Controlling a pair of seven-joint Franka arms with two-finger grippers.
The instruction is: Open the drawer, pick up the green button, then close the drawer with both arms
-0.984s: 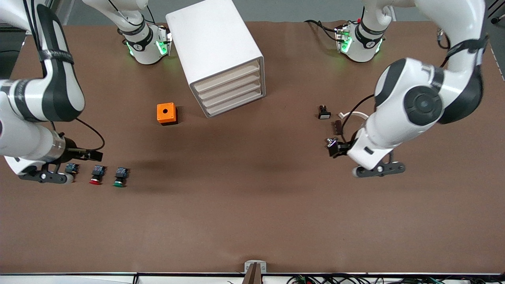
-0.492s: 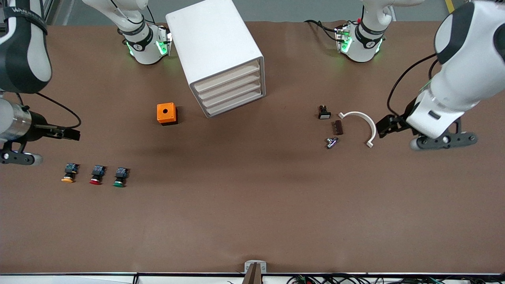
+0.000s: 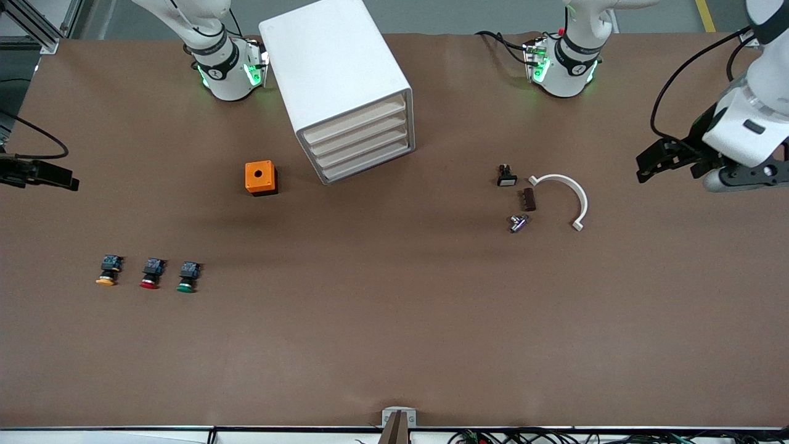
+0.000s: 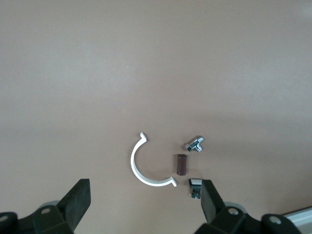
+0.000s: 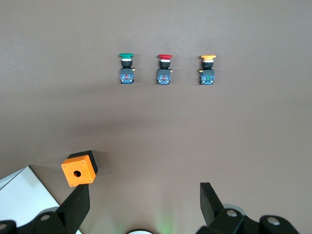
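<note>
All four drawers [image 3: 360,143] of the cabinet [image 3: 336,80] look shut. Green button [image 3: 187,277] lies on the worktop [image 3: 394,320] beside the red button [image 3: 150,274], toward the right arm's end. Left gripper [image 3: 652,161] wide open, empty, over the left arm's end. Right gripper [image 5: 141,204] spread open, empty; barely visible at the worktop's edge.

Drawer [image 3: 365,147]: 1 of 4 alike, shallow, pale beige fronts, stacked in white cabinet [image 3: 336,68] w/ angled front; all 4 shut, flush. Cabinet stands on brown surface [image 3: 394,320] between the 2 arm bases.

Button [image 3: 187,277]: small, green mushroom cap, black body, bluish rear block. Lies on its side on surface, cap toward front camera. Sits toward right arm's end, nearer front camera than cabinet, well apart from it. Untouched.
</note>
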